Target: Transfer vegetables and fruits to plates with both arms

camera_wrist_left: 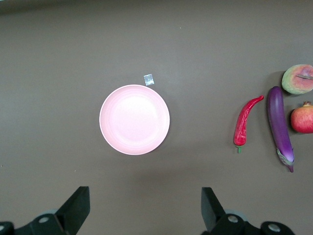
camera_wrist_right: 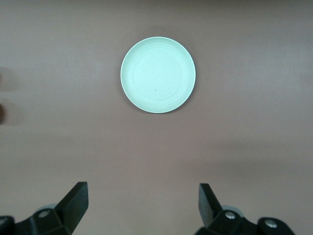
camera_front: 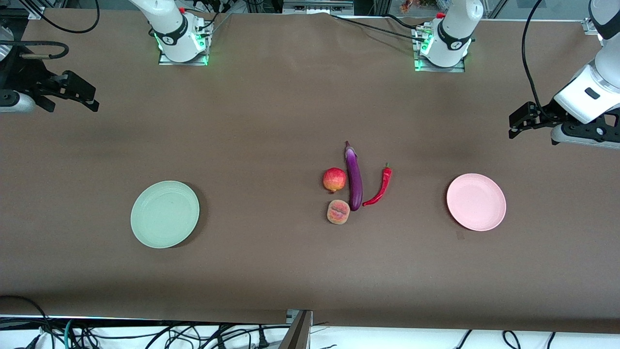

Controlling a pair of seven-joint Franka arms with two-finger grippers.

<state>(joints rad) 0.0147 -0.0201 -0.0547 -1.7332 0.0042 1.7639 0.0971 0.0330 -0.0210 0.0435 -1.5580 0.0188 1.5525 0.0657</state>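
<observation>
A purple eggplant (camera_front: 354, 178) lies mid-table. A red chili (camera_front: 380, 187) lies beside it toward the left arm's end. A red pomegranate (camera_front: 334, 180) sits beside the eggplant toward the right arm's end, and a peach (camera_front: 338, 212) nearer the front camera. The pink plate (camera_front: 476, 201) and green plate (camera_front: 164, 214) hold nothing. My left gripper (camera_front: 520, 121) is open, high over the table's left-arm end. Its wrist view shows its own jaws (camera_wrist_left: 145, 205), the pink plate (camera_wrist_left: 134, 120), chili (camera_wrist_left: 244, 122) and eggplant (camera_wrist_left: 279, 125). My right gripper (camera_front: 72, 102) is open over the right-arm end (camera_wrist_right: 143, 203), looking at the green plate (camera_wrist_right: 158, 74).
A brown cloth (camera_front: 271, 106) covers the table. A small tape scrap (camera_front: 459, 235) lies by the pink plate. The arm bases (camera_front: 181, 43) stand along the edge farthest from the front camera. Cables and a metal bracket (camera_front: 298, 329) hang at the nearest edge.
</observation>
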